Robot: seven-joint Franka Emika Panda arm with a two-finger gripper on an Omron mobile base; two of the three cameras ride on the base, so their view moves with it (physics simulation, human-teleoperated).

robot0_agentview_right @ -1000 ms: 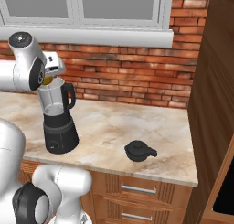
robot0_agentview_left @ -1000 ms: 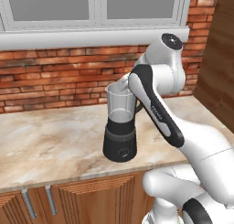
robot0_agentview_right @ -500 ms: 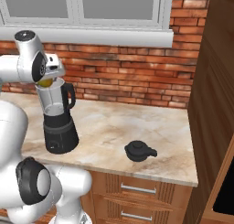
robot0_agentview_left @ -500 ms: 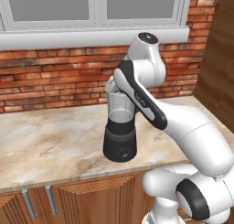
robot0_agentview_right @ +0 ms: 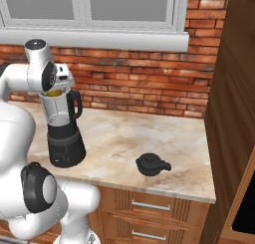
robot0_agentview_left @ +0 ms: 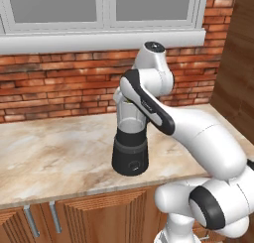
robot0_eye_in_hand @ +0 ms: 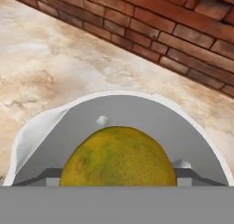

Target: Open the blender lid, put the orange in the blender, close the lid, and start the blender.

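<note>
Arm shifted slightly — orange (robot0_eye_in_hand: 118, 157) over blender (robot0_agentview_right: 63, 133)

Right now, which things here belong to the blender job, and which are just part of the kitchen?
In the job:
- black-based blender with clear jar
- round black blender lid, lying on the counter
- yellow-green orange, in the pincer over the open jar

Just there:
- beige marble counter
- red brick wall
- window
</note>
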